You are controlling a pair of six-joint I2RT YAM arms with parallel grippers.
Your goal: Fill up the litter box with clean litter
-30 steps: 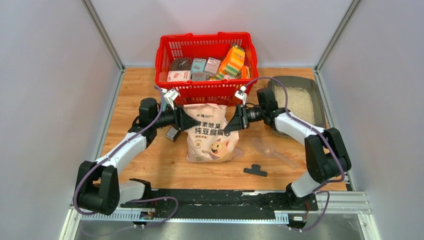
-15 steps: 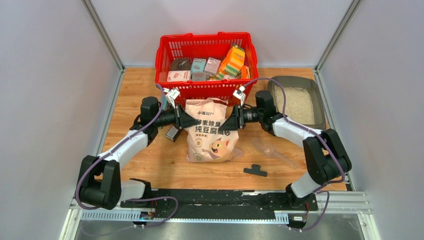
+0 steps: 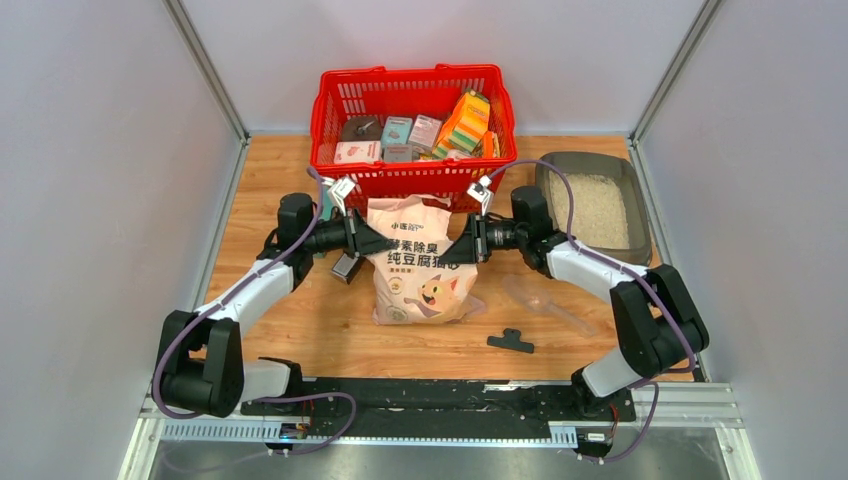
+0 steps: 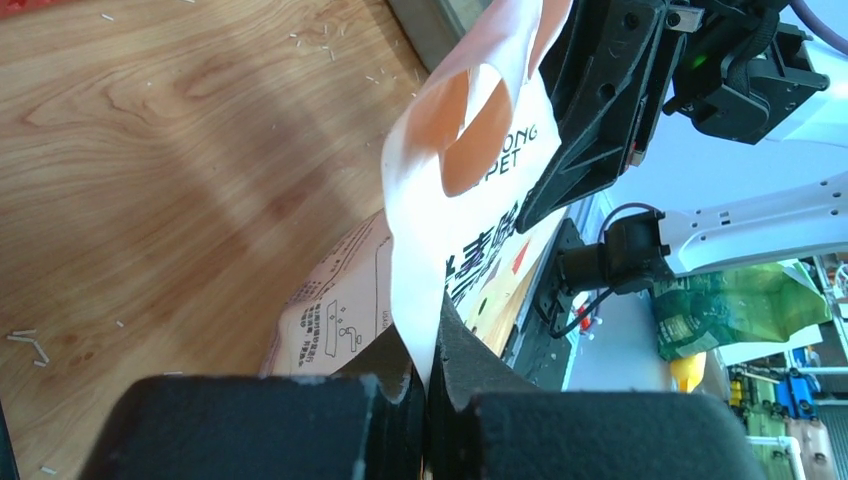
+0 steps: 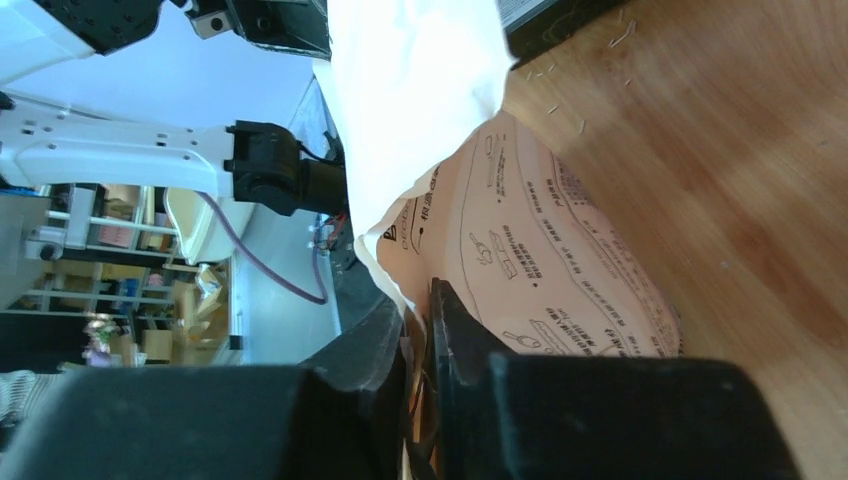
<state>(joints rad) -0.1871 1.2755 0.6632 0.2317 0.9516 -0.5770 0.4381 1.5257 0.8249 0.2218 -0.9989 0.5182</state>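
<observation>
Found bag (image 3: 420,268) standing upright mid-table, just at 6 o'clock of red basket (image 3: 400,186). Pinched at its top corners from both sides: at 9 o'clock by left gripper (image 3: 372,240), at 3 o'clock by right gripper (image 3: 458,250), fingers pressed tight on thin bag film. Located litter box (image 3: 588,158) at 2 o'clock of bag, against right wall, holding clean litter (image 3: 598,208). Spotted clear scoop (image 3: 545,300) and black clip (image 3: 511,341) at 4 to 5 o'clock of bag, flat on table (image 3: 280,170).
</observation>
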